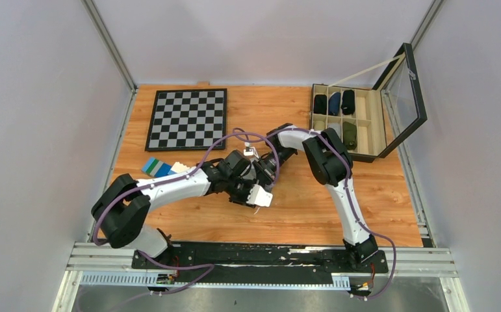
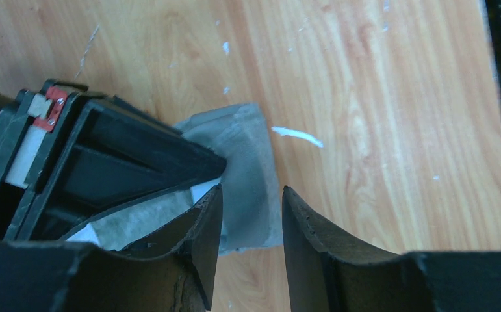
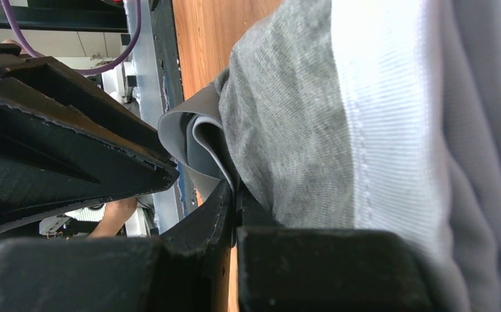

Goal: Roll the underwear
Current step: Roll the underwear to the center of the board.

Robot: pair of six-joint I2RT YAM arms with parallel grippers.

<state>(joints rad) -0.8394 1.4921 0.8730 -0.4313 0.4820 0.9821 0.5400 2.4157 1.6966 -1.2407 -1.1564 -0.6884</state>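
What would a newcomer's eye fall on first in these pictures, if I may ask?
Mid-table, both arms meet over the grey underwear, the right fingers pinching its fold and the left fingers apart over it. Behind sit a chessboard, far left, and an open compartment box, far right.

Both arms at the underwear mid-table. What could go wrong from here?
1. The right gripper is shut on just a folded edge of the underwear; layers could slip out and the fold come undone.
2. The left gripper stands open right beside it; closing or shifting may knock the two together.
3. Only a narrow strip of cloth lies between the left jaws, so closing might catch one layer or miss.
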